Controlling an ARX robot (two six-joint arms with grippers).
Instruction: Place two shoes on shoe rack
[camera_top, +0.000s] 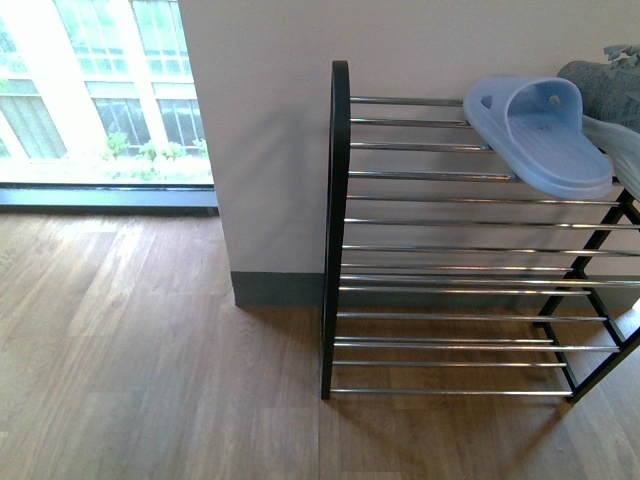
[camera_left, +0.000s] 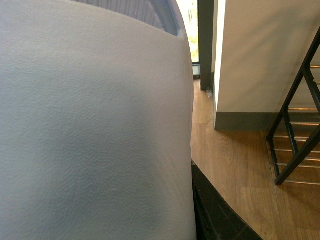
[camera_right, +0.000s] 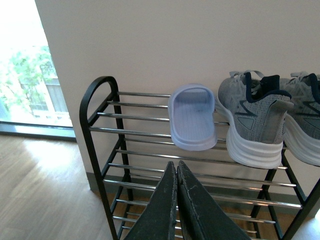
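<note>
1. Both grey sneakers stand on the top tier of the shoe rack, right of a blue slipper; the front view cuts them off.
2. The right gripper is pressed together, empty.
3. Wooden floor, white wall.
4. A pale surface fills the left wrist view; the left gripper's state is not readable.

A light blue slide sandal lies sole-down at the right of the view, toe pointing away. To the far left, a bright window meets the wooden floor, beside a white wall with grey skirting.
</note>
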